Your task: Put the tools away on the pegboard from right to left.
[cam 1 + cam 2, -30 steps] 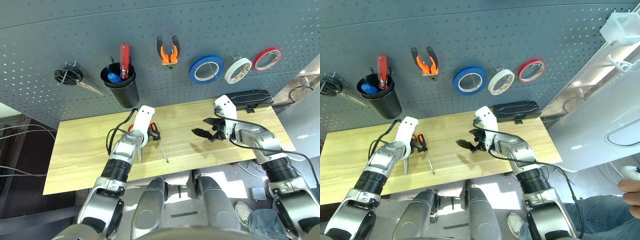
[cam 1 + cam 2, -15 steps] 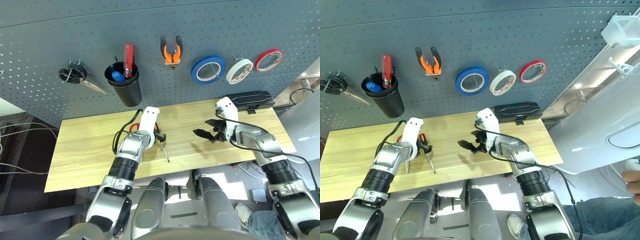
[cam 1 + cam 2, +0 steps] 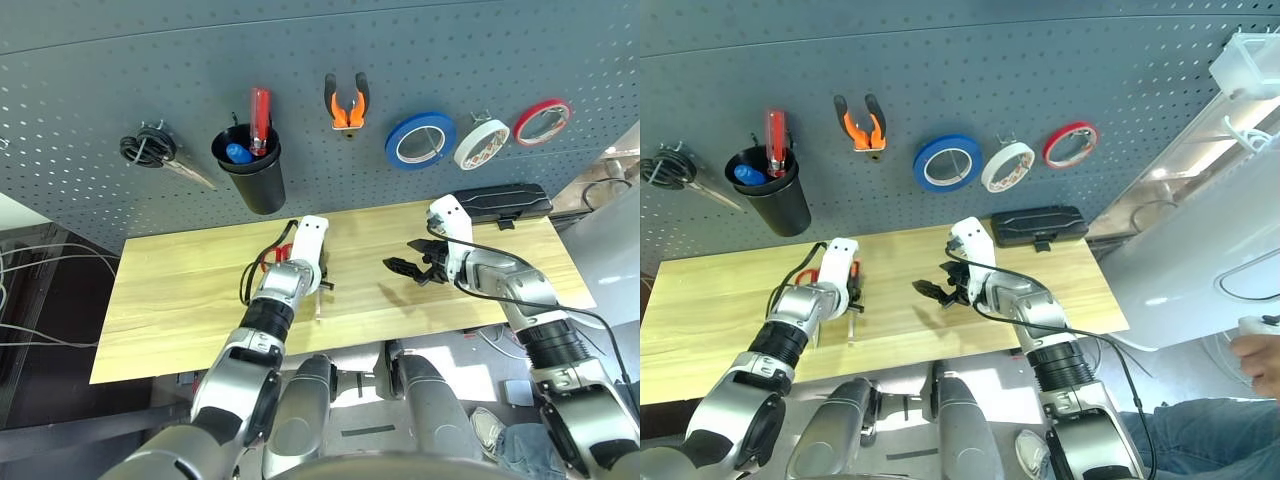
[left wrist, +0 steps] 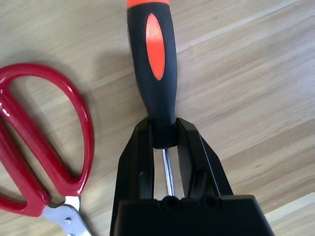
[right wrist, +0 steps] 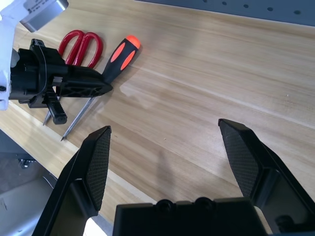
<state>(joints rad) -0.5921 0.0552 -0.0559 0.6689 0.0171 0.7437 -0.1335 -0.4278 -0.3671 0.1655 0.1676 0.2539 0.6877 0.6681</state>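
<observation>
On the pegboard (image 3: 90, 80) the whitish tape (image 3: 481, 143) and the pliers (image 3: 346, 101) already hang, so going right to left the screwdriver (image 4: 152, 59) appears to be the step in hand, with the scissors (image 4: 39, 147) to follow.

The left tool (image 4: 165, 142) is down on the table (image 3: 180, 300), its two fingers (image 4: 138, 162) clamped on the neck of the screwdriver, where the black handle meets the metal shaft. The handle runs forward from the fingertips and the shaft runs back between the fingers. The red scissors lie just beside this tool, on its left, near the screwdriver but not touching it. The black cup (image 3: 250, 180) sits above and ahead of the tool on the board.

The next move calls for a straight lift clear of the scissors, then a turn so the shaft points down before lowering into the cup, which already holds a red screwdriver.

The right tool (image 5: 170, 142) hovers above bare table well to the right, fingers wide apart and holding nothing.

The left wrist view gives the grip itself: the fingers tight on the neck and the shaft between them. The right wrist view shows the screwdriver's whole length, tip included, and the left tool from the side. The head views alone show the pegboard's hanging tools and the cup's place.
</observation>
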